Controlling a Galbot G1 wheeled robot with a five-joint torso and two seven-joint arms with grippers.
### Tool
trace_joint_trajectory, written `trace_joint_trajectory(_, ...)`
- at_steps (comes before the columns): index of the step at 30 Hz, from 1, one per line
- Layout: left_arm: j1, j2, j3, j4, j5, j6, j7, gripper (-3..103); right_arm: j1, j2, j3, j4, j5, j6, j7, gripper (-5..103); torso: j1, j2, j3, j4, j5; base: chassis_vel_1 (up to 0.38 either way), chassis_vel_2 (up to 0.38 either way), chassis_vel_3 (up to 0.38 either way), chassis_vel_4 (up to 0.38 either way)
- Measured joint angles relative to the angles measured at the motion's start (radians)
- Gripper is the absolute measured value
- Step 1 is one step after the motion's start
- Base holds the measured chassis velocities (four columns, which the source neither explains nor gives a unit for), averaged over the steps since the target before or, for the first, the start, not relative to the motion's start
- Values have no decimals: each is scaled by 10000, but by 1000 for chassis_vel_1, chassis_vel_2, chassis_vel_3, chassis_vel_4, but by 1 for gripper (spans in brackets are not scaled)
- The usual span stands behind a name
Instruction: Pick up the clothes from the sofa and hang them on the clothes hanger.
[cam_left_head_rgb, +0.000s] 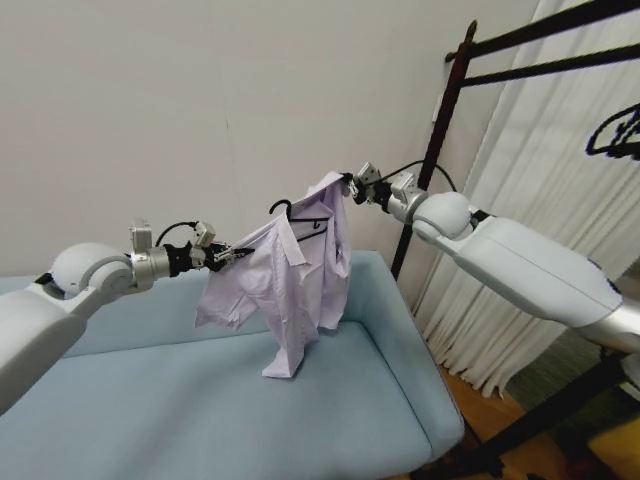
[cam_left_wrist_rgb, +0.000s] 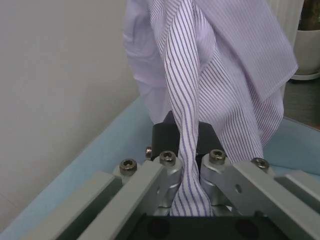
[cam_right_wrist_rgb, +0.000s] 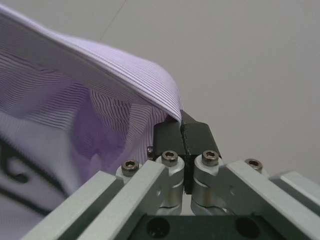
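Note:
A pale lilac striped shirt hangs in the air above the light blue sofa, stretched between both arms. A black hanger sits inside its collar, hook up. My left gripper is shut on the shirt's left shoulder; its wrist view shows the striped cloth pinched between the black pads. My right gripper is shut on the shirt's right shoulder, with the cloth edge caught between the closed pads. The dark clothes rack stands just right of the right gripper.
A plain wall rises behind the sofa. White curtains hang behind the rack on the right. Another dark hanger shows on the rack at the far right. Wooden floor lies past the sofa's right end.

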Motion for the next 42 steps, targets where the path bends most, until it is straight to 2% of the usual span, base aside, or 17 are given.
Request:
trace_joint_trajectory(4,-336,-137,118,39,98,2,-200,2,-33,14,0,465,1232,-603,516,0,0,0,0,2,0,0,0,0,0)
trace_joint_trajectory(6,-411,-141,160,42,128,25,-223,2,48,58,0,452,1302,-639,539,0,0,0,0,3,-1,0,0,0,0)
trace_joint_trajectory(10,-562,-123,234,-30,128,116,-242,2,329,175,-211,227,905,-568,343,0,-1,1,-1,3,-5,0,0,0,0)
trace_joint_trajectory(15,-551,30,230,-56,114,156,-242,2,368,498,-287,-431,-519,-22,233,0,1,0,0,5,-1,0,0,0,0)
trace_joint_trajectory(17,-507,48,203,-39,123,173,-312,2,391,533,-272,-511,-796,47,173,0,1,-1,1,5,-1,0,0,0,0)
trace_joint_trajectory(21,-419,27,153,-12,121,369,-779,2,472,540,-247,-557,-1364,100,70,0,0,0,0,4,-3,0,0,0,0)
trace_joint_trajectory(24,-422,-145,186,-32,23,691,-1678,2,486,465,-255,-306,-1521,48,52,0,0,0,0,3,-2,0,0,0,0)
trace_joint_trajectory(26,-478,-302,254,-61,-162,814,-2179,2,476,407,-303,9,-1358,-135,135,0,0,0,0,0,-3,0,0,0,0)
trace_joint_trajectory(27,-478,-302,254,-61,-162,814,-2179,2,476,407,-303,9,-1358,-135,135,0,0,0,0,0,-3,0,0,0,0)
trace_joint_trajectory(31,-690,-591,452,-144,-334,944,-3027,2,495,371,-418,846,-431,-749,691,0,1,0,0,2,-1,0,0,0,0)
trace_joint_trajectory(32,-690,-591,452,-144,-334,944,-3027,2,495,371,-418,846,-431,-749,691,0,1,0,0,2,-1,0,0,0,0)
trace_joint_trajectory(36,-825,-670,507,-331,-391,1014,-2888,2,842,453,-436,1563,866,-1722,1398,0,0,1,-1,1,-3,0,0,0,0)
trace_joint_trajectory(37,-825,-670,507,-331,-391,1014,-2888,2,842,453,-436,1563,866,-1722,1398,0,0,1,-1,1,-3,0,0,0,0)
trace_joint_trajectory(39,-767,-580,405,-521,-388,988,-2373,2,970,619,-480,1255,970,-1860,1771,0,-1,1,0,6,-3,0,0,0,0)
trace_joint_trajectory(42,-624,-451,280,-652,-378,888,-2083,2,1029,707,-493,825,753,-1803,1809,0,0,0,0,6,-2,0,0,0,0)
